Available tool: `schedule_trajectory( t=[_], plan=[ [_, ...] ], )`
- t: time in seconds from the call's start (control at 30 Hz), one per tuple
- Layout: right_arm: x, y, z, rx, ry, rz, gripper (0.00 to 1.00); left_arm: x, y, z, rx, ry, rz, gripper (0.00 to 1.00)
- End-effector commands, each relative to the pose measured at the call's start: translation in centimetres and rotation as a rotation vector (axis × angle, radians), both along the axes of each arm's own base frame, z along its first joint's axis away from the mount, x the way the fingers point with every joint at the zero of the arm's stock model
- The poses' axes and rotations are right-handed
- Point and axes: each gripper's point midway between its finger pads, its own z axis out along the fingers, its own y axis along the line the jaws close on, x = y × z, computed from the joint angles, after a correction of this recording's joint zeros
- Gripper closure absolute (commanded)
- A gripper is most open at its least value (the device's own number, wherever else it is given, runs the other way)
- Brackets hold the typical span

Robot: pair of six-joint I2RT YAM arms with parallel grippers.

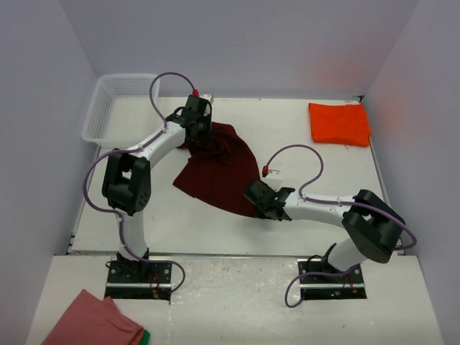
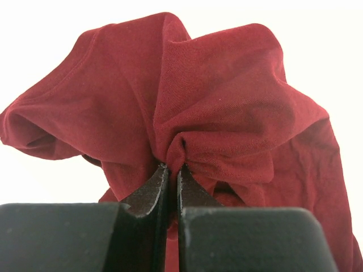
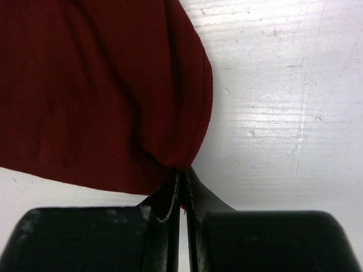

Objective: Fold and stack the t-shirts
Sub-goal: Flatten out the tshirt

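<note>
Pinching the dark maroon-red soft fabric t-shirt (image 1: 219,169) on the white table (image 1: 302,147), left gripper (image 2: 172,168) clamped on its far bunched edge, right gripper (image 3: 182,173) clamped on its near corner, bright orange-red folded t-shirt (image 1: 339,123) lying far right

A white mesh basket (image 1: 97,118) stands at the far left corner of the table (image 1: 215,230), its long side along the left edge. A salmon-pink cloth (image 1: 90,322) lies crumpled at the near left corner, partly cut off by the view's bottom edge, with a green edge (image 1: 144,336) showing on its right side. The table's white top is scuffed and scratched.
</note>
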Motion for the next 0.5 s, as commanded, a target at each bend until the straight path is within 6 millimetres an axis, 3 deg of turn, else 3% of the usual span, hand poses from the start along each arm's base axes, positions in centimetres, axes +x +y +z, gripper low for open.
schedule_trajectory(
  t=[0.0, 0.07, 0.1, 0.17, 0.2, 0.27, 0.3, 0.37, 0.4, 0.47],
  plan=[
    [0.7, -0.9, 1.1, -0.046, -0.032, -0.031, 1.00, -0.1, -0.3, 3.3, -0.033, -0.061, -0.008, 0.95],
    [1.2, -1.7, 2.8, -0.095, -0.058, -0.033, 1.00, 0.0, -0.1, 3.9, -0.029, -0.070, -0.003, 0.96],
    [2.3, -1.0, 5.0, -0.089, -0.104, -0.022, 1.00, -0.2, 0.1, 4.3, -0.023, -0.069, -0.004, 0.97],
    [3.8, -1.7, 8.8, -0.097, -0.184, -0.033, 1.00, -0.3, 0.3, 5.7, -0.017, -0.087, -0.005, 0.98],
    [5.1, -1.1, 11.9, -0.076, -0.240, -0.007, 1.00, -0.6, 0.6, 6.9, -0.012, -0.102, -0.007, 0.98],
    [6.8, -2.5, 15.9, -0.082, -0.305, -0.032, 1.00, -0.7, 1.0, 9.1, -0.005, -0.140, -0.002, 0.99],
    [7.9, -2.7, 20.2, -0.057, -0.382, -0.028, 1.00, -1.3, 1.4, 10.7, 0.002, -0.157, -0.006, 1.00],
    [9.3, -5.1, 24.5, -0.063, -0.446, -0.062, 1.00, -1.8, 2.1, 12.9, 0.013, -0.193, 0.003, 0.99],
    [9.7, -5.8, 28.7, -0.046, -0.522, -0.053, 1.00, -2.6, 2.7, 14.6, 0.017, -0.222, 0.002, 0.98],
    [10.3, -7.2, 32.6, -0.041, -0.590, -0.046, 1.00, -3.5, 3.3, 15.9, 0.019, -0.245, 0.004, 0.96]
  ],
)
